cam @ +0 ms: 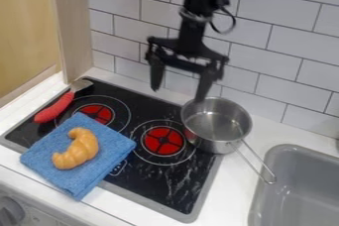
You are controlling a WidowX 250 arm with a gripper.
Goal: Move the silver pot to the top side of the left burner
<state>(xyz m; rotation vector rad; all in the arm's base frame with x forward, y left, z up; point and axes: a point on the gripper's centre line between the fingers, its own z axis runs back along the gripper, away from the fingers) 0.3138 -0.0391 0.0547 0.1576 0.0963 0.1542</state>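
The gripper (179, 90) hangs open above the back of the stove, its two fingers pointing down and apart with nothing between them. Below and to its right, the silver pot (215, 123) stands over the stove's back right edge, with its wire handle angled toward the sink. The left burner (97, 114) is a red disc on the black stove top; the blue cloth lies close in front of it. The gripper's right finger hangs near the pot's back left rim, apparently above it.
A blue cloth (110, 156) with a croissant (76, 148) on it covers the stove's front left. A red-handled utensil (55, 108) lies at the left edge. The right burner (163, 141) is beside the pot; a grey sink (296, 190) is at right.
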